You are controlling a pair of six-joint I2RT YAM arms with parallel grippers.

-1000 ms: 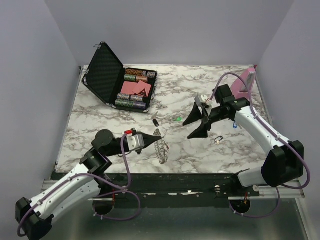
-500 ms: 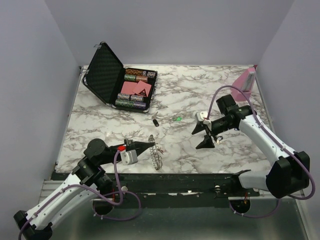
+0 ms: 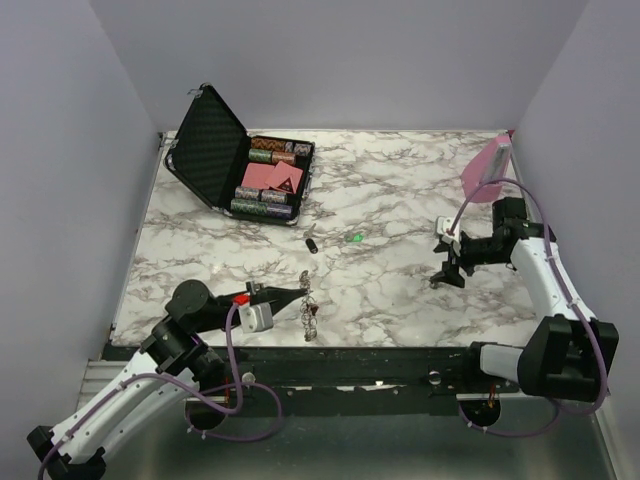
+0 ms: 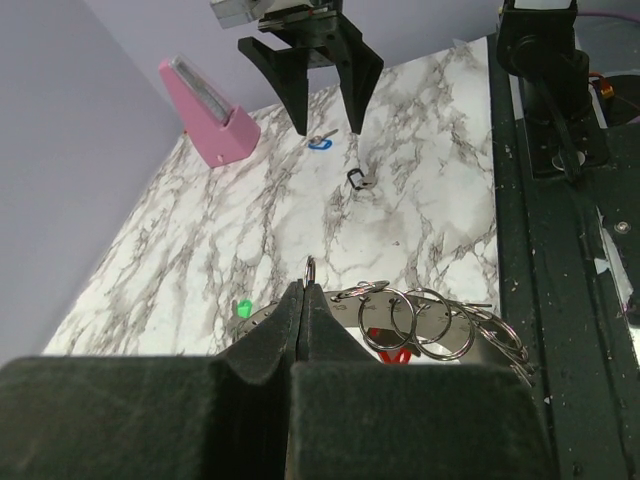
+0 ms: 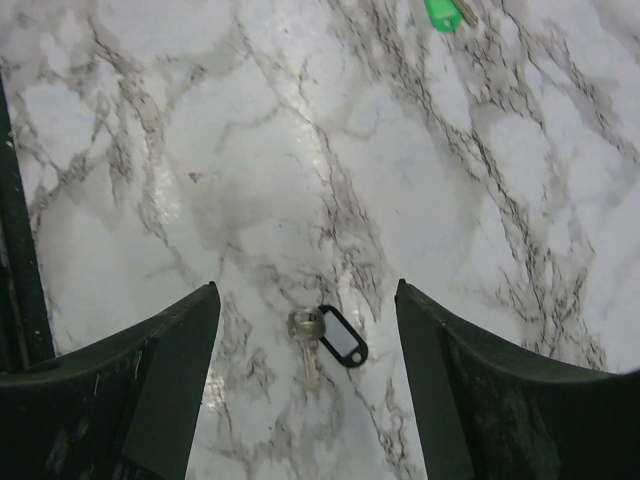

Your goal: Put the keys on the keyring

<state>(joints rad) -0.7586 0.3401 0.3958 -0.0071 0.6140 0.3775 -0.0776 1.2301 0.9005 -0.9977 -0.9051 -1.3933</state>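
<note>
Though walls (image 3: 330,60) are lilac, marbled tbl (image 3: 400,180) bears keys (image 5: 330,342).

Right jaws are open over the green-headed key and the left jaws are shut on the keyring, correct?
Not the green one. The right wrist view shows the right gripper, jaws open, over the black-headed key; the green-headed key lies farther off, at that view's edge. The left gripper is shut on the keyring, as you said.

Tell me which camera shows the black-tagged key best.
Right wrist: the black-tagged key lies large and sharp between the right gripper's open jaws. Left wrist shows it small and distant, just below that gripper. In top external I cannot pick it out beside the gripper.
</note>
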